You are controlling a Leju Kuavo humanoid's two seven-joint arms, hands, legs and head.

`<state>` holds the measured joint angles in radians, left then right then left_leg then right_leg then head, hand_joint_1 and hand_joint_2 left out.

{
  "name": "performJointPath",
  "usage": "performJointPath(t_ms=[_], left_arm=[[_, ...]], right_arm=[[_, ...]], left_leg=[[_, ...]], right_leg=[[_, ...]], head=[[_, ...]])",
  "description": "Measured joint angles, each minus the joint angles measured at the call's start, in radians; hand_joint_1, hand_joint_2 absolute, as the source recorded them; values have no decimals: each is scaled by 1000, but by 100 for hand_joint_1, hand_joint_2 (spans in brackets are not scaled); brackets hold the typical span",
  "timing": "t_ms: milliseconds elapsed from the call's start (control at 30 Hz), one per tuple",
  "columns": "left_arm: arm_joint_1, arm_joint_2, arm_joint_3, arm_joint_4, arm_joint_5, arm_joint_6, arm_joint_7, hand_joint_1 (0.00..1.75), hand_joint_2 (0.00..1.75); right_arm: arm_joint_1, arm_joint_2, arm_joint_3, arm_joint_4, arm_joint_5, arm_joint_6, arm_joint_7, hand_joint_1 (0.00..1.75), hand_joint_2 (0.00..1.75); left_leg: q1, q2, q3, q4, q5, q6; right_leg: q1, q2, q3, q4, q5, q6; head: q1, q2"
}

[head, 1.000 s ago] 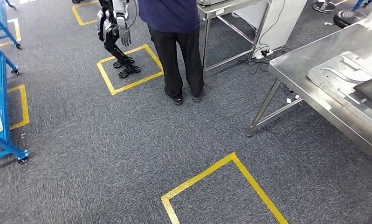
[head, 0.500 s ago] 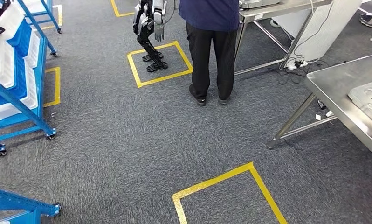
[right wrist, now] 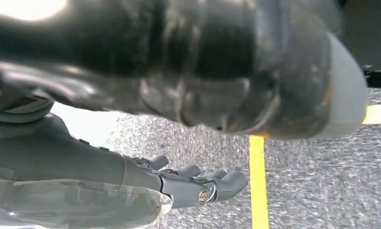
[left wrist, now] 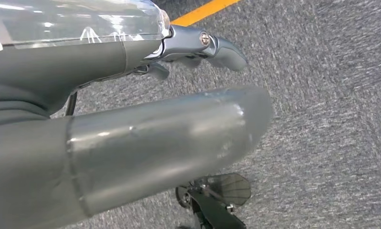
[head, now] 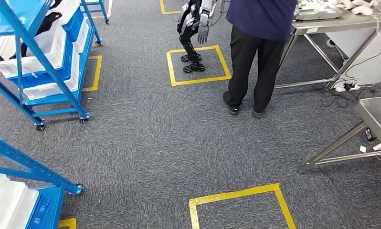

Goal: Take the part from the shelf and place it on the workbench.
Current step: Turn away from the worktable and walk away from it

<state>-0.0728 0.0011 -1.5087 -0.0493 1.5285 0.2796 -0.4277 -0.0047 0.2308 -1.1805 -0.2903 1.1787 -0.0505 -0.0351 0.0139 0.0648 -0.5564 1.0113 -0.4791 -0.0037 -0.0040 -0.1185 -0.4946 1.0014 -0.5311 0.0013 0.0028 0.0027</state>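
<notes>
The view has swung left: the blue shelf (head: 45,62) with white bins now fills that side, the workbench (head: 377,117) sliding away. Left hand (left wrist: 169,138) and right hand (right wrist: 198,183) hang empty, fingers loosely apart.

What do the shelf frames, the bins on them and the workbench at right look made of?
Shelf frame: likely painted metal, glossy blue beams on casters. Bins: probably plastic, matte white and blue moulded tubs. Workbench: bare metal, perhaps stainless steel, with a dull grey sheen.
</notes>
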Motion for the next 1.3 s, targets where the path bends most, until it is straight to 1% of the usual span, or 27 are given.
performJointPath(t_ms=[33, 100, 167, 233, 267, 300, 333, 400, 467, 500, 533, 567, 600, 633, 700, 767, 800, 833, 867, 933, 967, 1000, 1067, 1133, 1200, 1267, 1300], left_arm=[[1, 0, 0, 0, 0, 1, 0, 0, 0], [2, -1, 0, 0, 0, 3, 0, 0, 0], [0, -2, -1, 0, 0, 3, 0, 0, 0], [-3, -2, -1, 0, 1, 4, 0, 0, 0], [-2, -2, -2, 0, 1, 4, 0, 0, 0], [-1, -2, -2, 0, 1, 4, 0, 0, 0], [-1, -2, -2, 0, 1, 4, 0, 0, 0], [-1, -4, -3, 0, 1, 3, 0, 0, 0], [-3, -6, -4, 0, 1, 3, 0, 0, 0], [-3, -7, -4, 0, 1, 3, 0, 0, 0], [-1, -7, -5, 0, 1, 3, 0, 0, 0], [1, -7, -5, 0, 1, 4, 0, 0, 0], [2, -7, -5, 0, 1, 4, 1, 0, 0], [1, -8, -6, 0, 1, 4, 1, 0, 0], [-4, -9, -6, 0, 1, 4, 1, 0, 0], [-6, -9, -6, 0, 1, 4, 2, 0, 0], [-4, -9, -7, 0, 2, 4, 3, 0, 0], [-2, -9, -7, 0, 2, 4, 4, 0, 0], [-1, -9, -7, 0, 2, 4, 5, 0, 0], [-3, -9, -7, 0, 3, 4, 6, 0, 0], [-4, -9, -7, 0, 3, 4, 6, 0, 0], [-4, -9, -7, 0, 3, 4, 6, 0, 0], [-2, -9, -7, 0, 4, 4, 7, 0, 0], [-1, -9, -7, 0, 4, 4, 7, 0, 0], [-3, -9, -7, 0, 4, 4, 7, 0, 0], [-4, -9, -7, 1, 4, 4, 7, 0, 0], [-4, -9, -7, 1, 4, 4, 7, 0, 0]], right_arm=[[-3, 0, 0, 0, 1, 2, 0, 0, 0], [-5, 0, -1, 0, 4, 7, 0, 0, 0], [-4, -1, -2, 0, 7, 10, 0, 0, 0], [-3, -2, -4, 0, 10, 12, 0, 0, 0], [-3, -2, -5, 0, 10, 12, 0, 0, 0], [-2, -3, -6, 0, 11, 12, 0, 0, 0], [-2, -3, -7, 0, 11, 12, 0, 0, 0], [-1, -5, -8, 0, 11, 12, 0, 0, 0], [-1, -6, -10, 0, 11, 12, -1, 0, 0], [-1, -7, -10, 0, 11, 12, -2, 0, 0], [-2, -7, -10, 0, 11, 12, -2, 0, 0], [-2, -7, -10, 0, 11, 12, -1, 0, 0], [-2, -7, -10, 0, 11, 12, -1, 0, 0], [0, -7, -10, 0, 12, 12, -1, 0, 0], [4, -7, -10, 0, 11, 13, -1, 0, 0], [6, -8, -11, 0, 11, 14, 0, 0, 0], [5, -8, -11, 0, 11, 15, 0, 0, 0], [5, -8, -11, 0, 11, 15, 1, 0, 0], [4, -8, -12, 0, 12, 15, 2, 0, 0], [4, -8, -12, 0, 13, 15, 2, 0, 0], [4, -8, -13, 0, 14, 15, 2, 0, 0], [3, -8, -13, 0, 14, 15, 2, 0, 0], [-2, -8, -14, 1, 15, 15, 2, 0, 0], [-5, -8, -14, 1, 15, 15, 2, 0, 0], [-3, -8, -15, 1, 15, 15, 2, 0, 0], [-3, -8, -17, 1, 15, 15, 2, 0, 0], [-3, -8, -18, 1, 15, 15, 2, 0, 0]], left_leg=[[0, -12, -1, -2, 2, 7], [3, -34, 1, -11, 9, 21], [4, -55, 1, -16, 13, 32], [0, -79, -3, -15, 14, 36], [-2, -93, -3, -14, 15, 37], [-4, -108, -3, -13, 15, 37], [-5, -123, -1, -11, 15, 37], [-6, -150, -3, -5, 13, 33], [-4, -173, -11, 0, 14, 22], [-3, -184, -15, 0, 16, 15], [0, -195, -19, -2, 19, 8], [1, -190, -21, 0, 17, 3], [0, -170, -28, 14, 7, 0], [-1, -142, -44, 46, -13, -4], [-1, -90, -98, 161, -75, -10], [2, -76, -144, 259, -110, -17], [3, -72, -144, 264, -103, -19], [5, -66, -124, 230, -79, -20], [5, -52, -87, 167, -47, -19], [1, 0, -19, 42, -6, -11], [-3, 17, -1, 9, 2, -5], [-6, 22, 2, -2, 0, 0], [-7, -2, 1, -5, 4, 11], [-3, -25, 4, -14, 10, 24], [-2, -47, 5, -18, 15, 34], [-4, -70, 3, -17, 16, 38], [-4, -84, 3, -17, 16, 39]], right_leg=[[-1, -7, 3, -1, -2, 6], [-7, 23, -3, 26, -27, 15], [-11, 83, -48, 126, -88, 18], [-11, 110, -114, 254, -141, 17], [-10, 113, -132, 284, -140, 16], [-9, 116, -132, 275, -119, 13], [-9, 122, -113, 228, -81, 10], [-10, 168, -60, 95, -11, 0], [-8, 209, -34, 26, 10, -6], [-6, 212, -33, 23, 8, -8], [-6, 199, -31, 19, 10, -13], [-6, 185, -28, 13, 13, -19], [-8, 171, -24, 6, 16, -25], [-9, 155, -21, 0, 19, -32], [-6, 123, -18, -3, 19, -39], [-2, 90, -18, -3, 15, -41], [-2, 76, -17, -3, 13, -40], [-2, 63, -15, -2, 11, -39], [-2, 52, -12, -2, 8, -36], [2, 30, -5, 0, 1, -28], [4, 21, -2, 2, -2, -23], [6, 12, 1, 2, -4, -18], [6, -4, 6, 2, -10, -8], [1, 30, -3, 35, -38, 2], [-3, 90, -53, 143, -99, 7], [-4, 112, -121, 270, -146, 8], [-4, 115, -140, 300, -145, 8]], head=[[0, 0], [0, 0], [0, 0], [0, 0], [0, 0], [0, 0], [0, 0], [0, 0], [0, 0], [0, 0], [0, 0], [0, 0], [0, 0], [0, 0], [-1, 0], [-1, 0], [-1, 0], [-1, 0], [-1, 0], [-1, 0], [0, 0], [0, 0], [-1, 0], [0, 0], [1, 0], [1, 0], [1, 0]])
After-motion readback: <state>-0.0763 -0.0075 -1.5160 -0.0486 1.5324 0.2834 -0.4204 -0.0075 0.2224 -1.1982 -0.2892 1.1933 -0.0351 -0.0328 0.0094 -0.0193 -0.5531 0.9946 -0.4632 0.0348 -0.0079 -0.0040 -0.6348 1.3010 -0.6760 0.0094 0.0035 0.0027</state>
